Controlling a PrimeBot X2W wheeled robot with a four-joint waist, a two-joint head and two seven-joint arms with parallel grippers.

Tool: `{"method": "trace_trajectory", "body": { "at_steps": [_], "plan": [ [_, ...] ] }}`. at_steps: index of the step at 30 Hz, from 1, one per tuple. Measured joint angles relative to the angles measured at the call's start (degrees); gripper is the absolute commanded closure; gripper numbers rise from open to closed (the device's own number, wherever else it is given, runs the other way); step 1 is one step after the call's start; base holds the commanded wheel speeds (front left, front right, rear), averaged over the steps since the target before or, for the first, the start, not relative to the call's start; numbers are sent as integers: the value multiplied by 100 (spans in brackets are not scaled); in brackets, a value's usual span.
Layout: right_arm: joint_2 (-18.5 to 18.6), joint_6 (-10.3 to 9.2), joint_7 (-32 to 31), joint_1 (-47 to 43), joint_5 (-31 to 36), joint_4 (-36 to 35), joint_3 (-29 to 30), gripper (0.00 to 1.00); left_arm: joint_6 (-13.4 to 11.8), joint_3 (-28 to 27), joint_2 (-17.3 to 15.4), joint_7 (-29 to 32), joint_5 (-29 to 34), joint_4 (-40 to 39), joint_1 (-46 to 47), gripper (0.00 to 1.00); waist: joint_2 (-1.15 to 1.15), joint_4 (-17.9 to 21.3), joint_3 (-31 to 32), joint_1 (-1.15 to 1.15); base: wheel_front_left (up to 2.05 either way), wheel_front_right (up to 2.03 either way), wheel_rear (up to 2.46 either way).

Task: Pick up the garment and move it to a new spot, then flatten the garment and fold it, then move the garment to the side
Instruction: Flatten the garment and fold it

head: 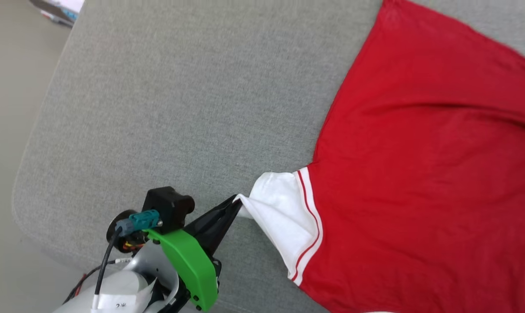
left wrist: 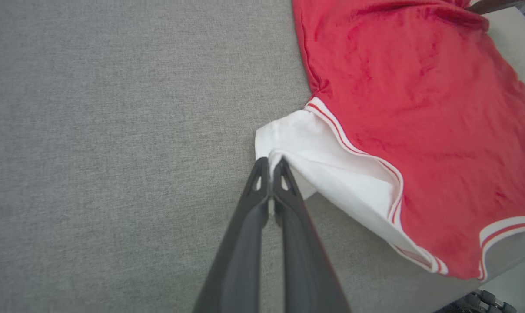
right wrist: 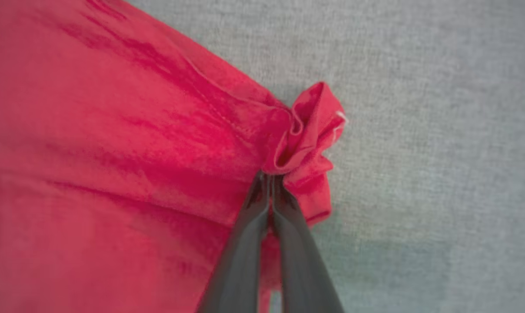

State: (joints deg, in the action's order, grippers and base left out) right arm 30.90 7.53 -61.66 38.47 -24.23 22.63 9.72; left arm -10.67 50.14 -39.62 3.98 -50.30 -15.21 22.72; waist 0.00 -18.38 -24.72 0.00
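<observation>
While you had both pinches on, cushion: open grey room lay wide to the left of your left gripper; its rounded edge and the floor sat just behind that wrist.
Garment: spread flat ahead and right of the left fingertips.
Sleeve: white cuff clamped in the left gripper; the bite looked thin, so a hard tug could slip it.
Hem corner: bunched and clamped by your right gripper; uneven pulls would skew the cloth.
</observation>
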Motion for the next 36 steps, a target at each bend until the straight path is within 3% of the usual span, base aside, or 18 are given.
{"method": "trace_trajectory", "body": {
  "at_steps": [8,15,22,27,33,34,36],
  "plan": [
    [-212,0,83,-1489,-385,-530,154,100,-116,-56,5,-221,-272,197,-406,100,0,376,747,0,0,0,0],
    [-466,0,-20,-2724,-501,-1352,653,100,-205,-158,81,-492,-459,369,-665,100,0,719,1324,0,0,0,0],
    [-909,0,-272,-3852,-517,-2157,1036,100,-276,-243,260,-750,-582,501,-825,100,0,1039,1729,0,0,0,0],
    [-1246,0,-287,-4253,-464,-2309,1137,100,-277,-254,394,-871,-613,622,-852,100,0,1191,1908,0,0,0,0],
    [-1368,0,-238,-4372,-421,-2324,1137,100,-275,-227,506,-907,-617,700,-856,100,0,1262,1995,0,0,0,0],
    [-1367,0,-227,-4372,-416,-2338,1131,4,-274,-226,509,-907,-617,704,-856,100,0,1259,1993,0,0,0,0],
    [-1343,0,-221,-4372,-421,-2396,1081,0,-272,-223,512,-923,-616,710,-855,100,0,1249,1979,0,0,0,0]
  ]
}}
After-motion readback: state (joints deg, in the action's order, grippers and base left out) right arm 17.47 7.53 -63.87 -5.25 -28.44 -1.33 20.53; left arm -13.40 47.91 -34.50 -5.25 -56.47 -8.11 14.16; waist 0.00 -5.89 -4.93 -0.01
